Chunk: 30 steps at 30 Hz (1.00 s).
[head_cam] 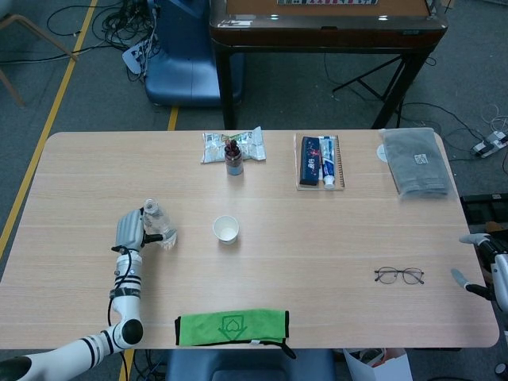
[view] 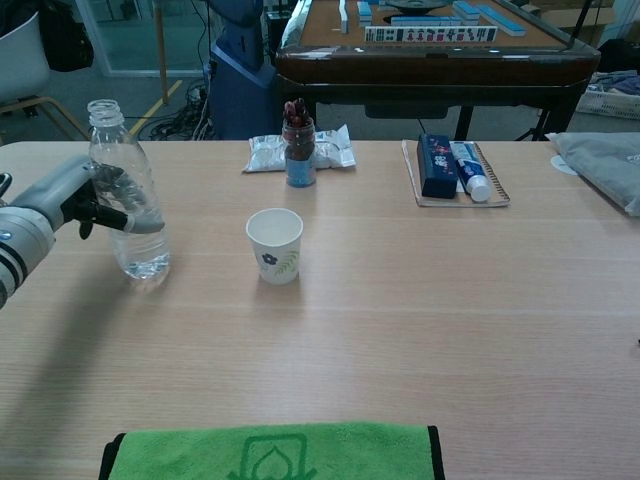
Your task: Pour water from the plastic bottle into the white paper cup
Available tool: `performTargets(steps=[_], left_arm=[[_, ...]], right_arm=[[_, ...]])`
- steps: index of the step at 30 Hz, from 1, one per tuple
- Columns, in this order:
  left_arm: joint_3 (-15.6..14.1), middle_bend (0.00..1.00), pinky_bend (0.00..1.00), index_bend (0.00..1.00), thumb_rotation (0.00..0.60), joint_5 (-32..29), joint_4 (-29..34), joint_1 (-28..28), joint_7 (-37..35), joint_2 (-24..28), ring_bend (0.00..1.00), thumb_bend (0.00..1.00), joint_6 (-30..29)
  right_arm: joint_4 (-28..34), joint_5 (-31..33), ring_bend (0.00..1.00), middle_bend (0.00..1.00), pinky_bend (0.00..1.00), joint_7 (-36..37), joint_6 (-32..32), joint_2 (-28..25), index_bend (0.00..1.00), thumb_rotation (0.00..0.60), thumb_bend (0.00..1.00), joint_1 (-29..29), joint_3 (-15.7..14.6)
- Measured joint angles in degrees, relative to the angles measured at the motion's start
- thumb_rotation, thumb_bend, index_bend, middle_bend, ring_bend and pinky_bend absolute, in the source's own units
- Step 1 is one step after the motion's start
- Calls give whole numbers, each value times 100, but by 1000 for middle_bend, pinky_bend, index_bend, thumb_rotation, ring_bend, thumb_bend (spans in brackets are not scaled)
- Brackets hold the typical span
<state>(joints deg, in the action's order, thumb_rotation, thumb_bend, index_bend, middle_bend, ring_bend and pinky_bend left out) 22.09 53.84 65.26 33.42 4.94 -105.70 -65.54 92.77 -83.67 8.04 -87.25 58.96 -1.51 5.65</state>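
Note:
A clear plastic bottle [view: 128, 205] with no cap and a little water in it stands upright at the table's left; in the head view the bottle [head_cam: 158, 225] shows from above. My left hand [view: 92, 196] grips its middle from the left side, and the same left hand [head_cam: 129, 229] shows in the head view. The bottle's base hangs just above the tabletop. A white paper cup [view: 274, 245] with a leaf print stands upright and open to the right of the bottle, seen as the cup [head_cam: 226, 230] from above. My right hand [head_cam: 484, 266] sits off the table's right edge, fingers apart, holding nothing.
A jar [view: 299, 152] stands in front of a foil packet [view: 330, 150] behind the cup. A toothpaste box and tube lie on a spiral notebook. A grey plastic bag lies far right, glasses [head_cam: 399, 275] near right, a green towel [view: 270, 452] at the front edge.

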Motion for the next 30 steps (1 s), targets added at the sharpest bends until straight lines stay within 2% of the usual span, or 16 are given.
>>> performTargets(steps=[8, 18, 30], left_arm=[[-416, 559, 748, 547, 600, 755, -52, 133, 295, 185, 583, 126, -9], [-1022, 559, 750, 547, 600, 1757, -753, 480, 1106, 291, 583, 131, -10], [-1255, 590, 750, 591, 600, 2088, -1199, 676, 1756, 327, 583, 152, 104]], right_arm=[[9, -24, 376, 365, 575, 14, -12, -11, 377, 600, 182, 7, -5], [13, -26, 376, 365, 575, 13, -10, -9, 377, 600, 182, 9, -6], [-10, -4, 376, 365, 575, 54, 29, -11, 377, 600, 182, 1, -5]])
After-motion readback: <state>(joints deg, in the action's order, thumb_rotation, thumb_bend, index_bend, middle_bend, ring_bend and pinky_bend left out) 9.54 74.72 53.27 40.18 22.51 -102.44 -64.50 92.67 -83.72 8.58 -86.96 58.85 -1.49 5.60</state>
